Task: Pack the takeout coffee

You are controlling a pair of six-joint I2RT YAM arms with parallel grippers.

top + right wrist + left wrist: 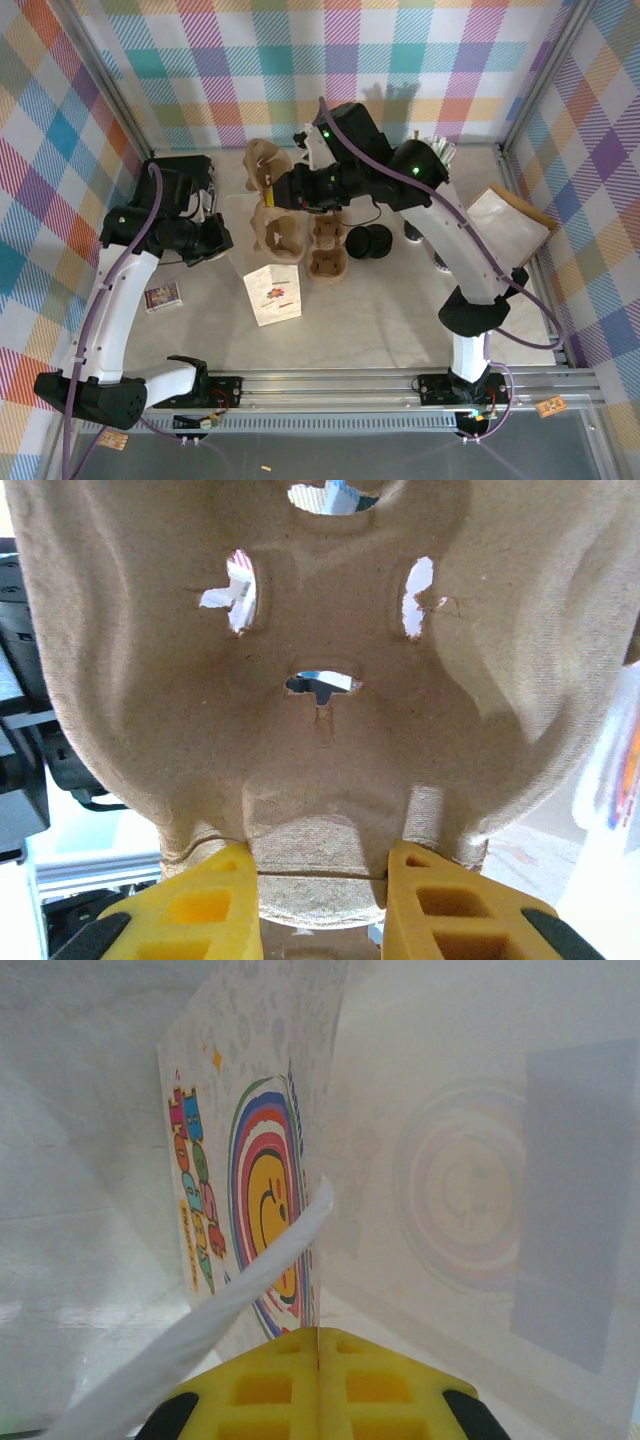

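Clamped on the near rim of a pulp carrier with the right gripper: one yellow finger at either side of a rim tab, jaws part open around it. Seen from above at 12 o'clock of the table middle, reaching toward 9 o'clock, with more carriers just beneath at 6 o'clock.

Pressed together with no gap on the left gripper. Just before it, a white bag with a smiley print, its edge running down to the seam between the pads; cannot tell whether pinched. Beside that edge, a white paper strip slanting toward 7 o'clock. From above, bag at 7 o'clock of the carriers.

At 3 o'clock of the carriers, black lids. At 1 o'clock of the table, behind the right arm, a bunch of white straws.

As for the coffee: cannot place it for sure. Half hidden under the right forearm, at 3 o'clock of the lids, a small dark-and-white shape; too covered to tell what it is.
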